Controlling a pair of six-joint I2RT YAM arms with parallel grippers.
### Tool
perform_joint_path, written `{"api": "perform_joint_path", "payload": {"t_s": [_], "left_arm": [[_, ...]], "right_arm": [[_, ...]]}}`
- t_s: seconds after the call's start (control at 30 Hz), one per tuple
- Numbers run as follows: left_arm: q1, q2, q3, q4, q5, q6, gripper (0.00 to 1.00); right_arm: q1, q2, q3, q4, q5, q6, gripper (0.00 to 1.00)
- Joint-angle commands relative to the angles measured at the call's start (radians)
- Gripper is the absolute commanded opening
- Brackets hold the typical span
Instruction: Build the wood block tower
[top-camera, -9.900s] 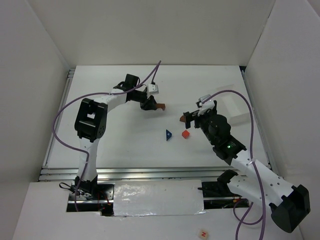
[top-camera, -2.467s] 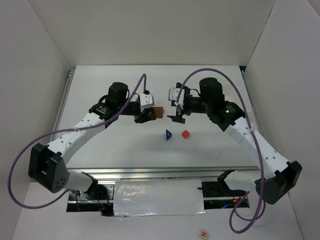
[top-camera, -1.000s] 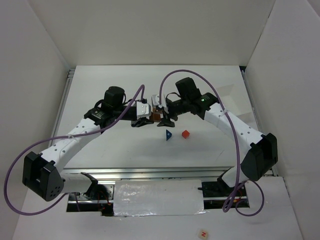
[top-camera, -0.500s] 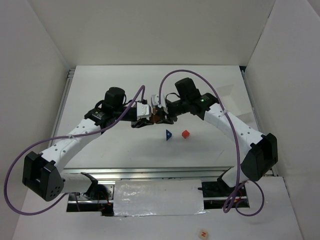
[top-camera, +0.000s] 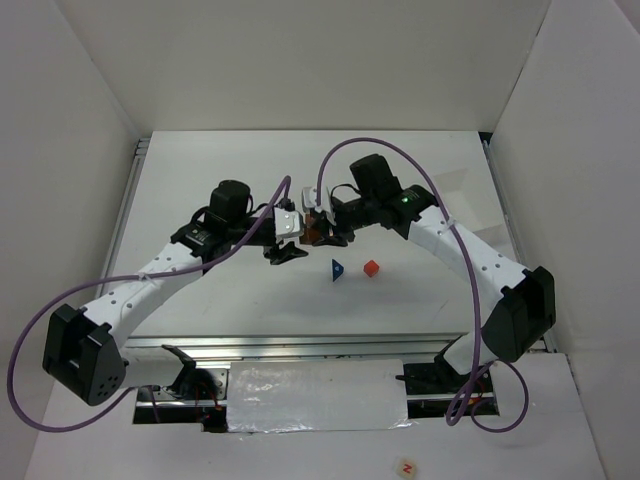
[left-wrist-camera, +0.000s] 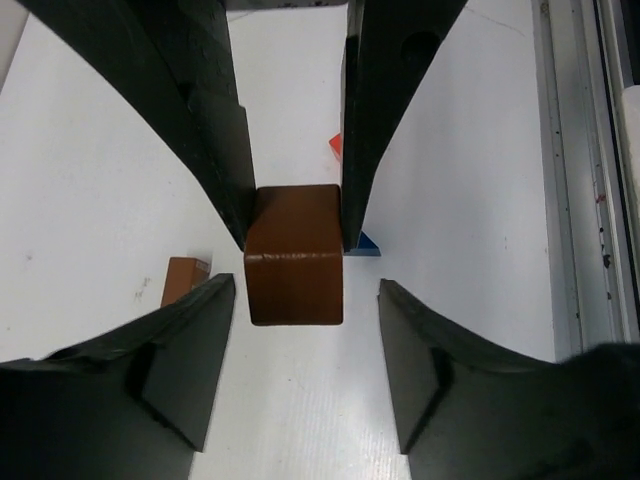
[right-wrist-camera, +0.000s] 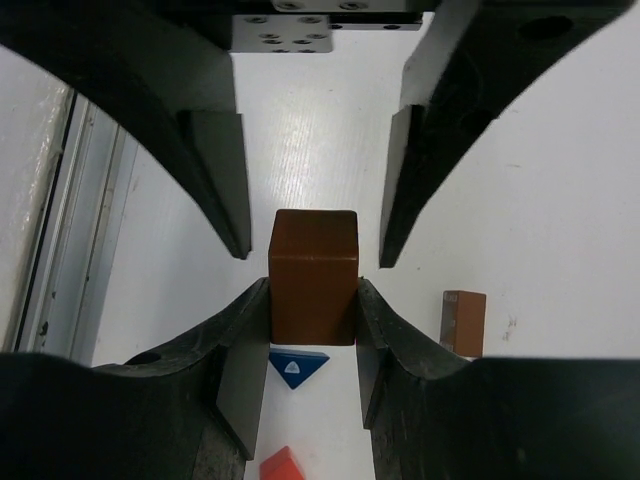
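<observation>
Left gripper (left-wrist-camera: 305, 295) had released since the earlier frame, fingers apart and clear of the brown block (left-wrist-camera: 295, 240). Blue wedge (top-camera: 338, 268) and red cube (top-camera: 371, 268) lay nearer on the table (top-camera: 250, 180); just beyond, right gripper (right-wrist-camera: 312, 305) held the block clamped, raised.

The two arms, earlier well apart with the left end effector (left-wrist-camera: 305, 290) carrying the brown block (left-wrist-camera: 294, 255), now meet over the middle of the surface (top-camera: 230, 170). The block passes across. The right end effector (right-wrist-camera: 312, 292), a second ago spread wider around it, now pinches it on both sides. The left end effector's fingers (left-wrist-camera: 190, 330), clamped on the block until a moment ago, now stand clear with a gap on each side.
</observation>
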Motion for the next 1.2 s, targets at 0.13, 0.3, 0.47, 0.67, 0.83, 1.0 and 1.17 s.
{"api": "perform_joint_path", "payload": {"t_s": [0.13, 0.3, 0.47, 0.67, 0.83, 1.0, 1.17], "left_arm": [[-0.004, -0.046, -0.025, 0.073, -0.064, -0.043, 0.99], [0.001, -0.088, -0.081, 0.144, -0.2, -0.156, 0.99], [0.002, -0.198, -0.233, 0.273, -0.444, -0.37, 0.99], [0.01, -0.364, -0.327, 0.279, -0.639, -0.602, 0.99], [0.016, -0.428, -0.299, 0.184, -0.849, -0.858, 0.99], [0.024, -0.381, -0.218, 0.034, -0.967, -0.971, 0.99], [0.038, -0.304, -0.223, 0.061, -0.972, -0.989, 0.99]], "right_arm": [[-0.031, 0.0, 0.06, 0.035, -0.011, 0.013, 0.0], [-0.072, 0.029, 0.053, 0.069, 0.042, 0.009, 0.0], [-0.094, 0.128, 0.157, -0.011, 0.131, -0.033, 0.0], [-0.092, 0.263, 0.271, -0.055, 0.271, -0.083, 0.0], [-0.09, 0.357, 0.332, -0.026, 0.3, -0.09, 0.0], [-0.087, 0.476, 0.415, -0.046, 0.32, -0.131, 0.0], [-0.083, 0.552, 0.437, -0.014, 0.348, -0.125, 0.0]]}}
